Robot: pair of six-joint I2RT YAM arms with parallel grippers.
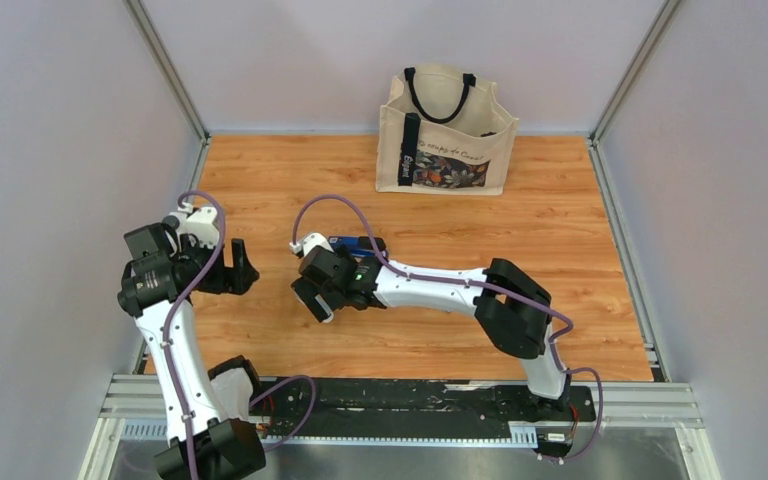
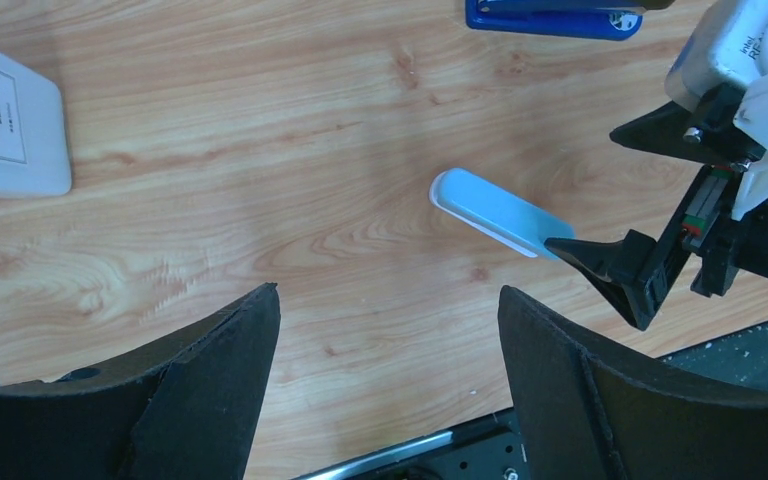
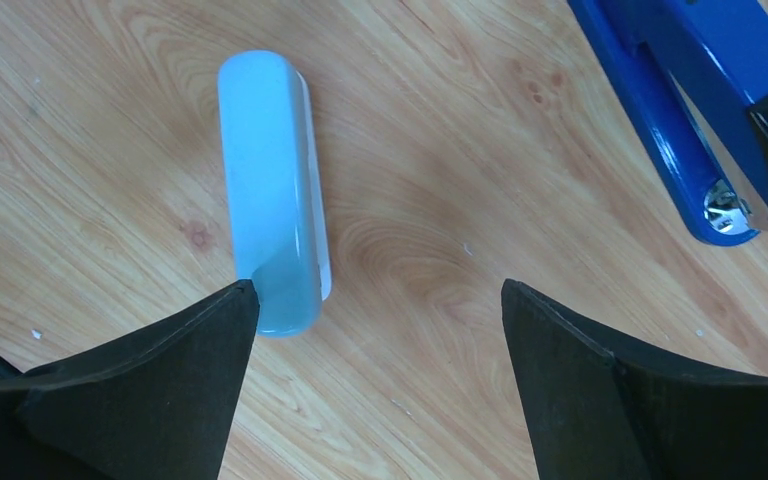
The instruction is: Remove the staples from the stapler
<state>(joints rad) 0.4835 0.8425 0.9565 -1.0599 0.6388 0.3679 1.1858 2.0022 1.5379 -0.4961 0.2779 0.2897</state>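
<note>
The bright-blue stapler (image 1: 357,243) lies on the wooden table, partly hidden behind my right wrist. It shows at the top edge of the left wrist view (image 2: 550,17) and at the upper right of the right wrist view (image 3: 675,110), with a silvery rivet at its end. No staples are visible. My right gripper (image 3: 380,290) is open and empty above the table, the stapler beyond its right finger. A pale blue oblong tool (image 3: 270,225) lies by its left finger. My left gripper (image 2: 388,300) is open and empty, to the left, apart from both things.
A canvas tote bag (image 1: 447,135) stands at the back of the table. A flat white object with a printed label (image 2: 10,125) lies at the left in the left wrist view. The black base rail (image 1: 410,395) runs along the near edge. Walls close in both sides.
</note>
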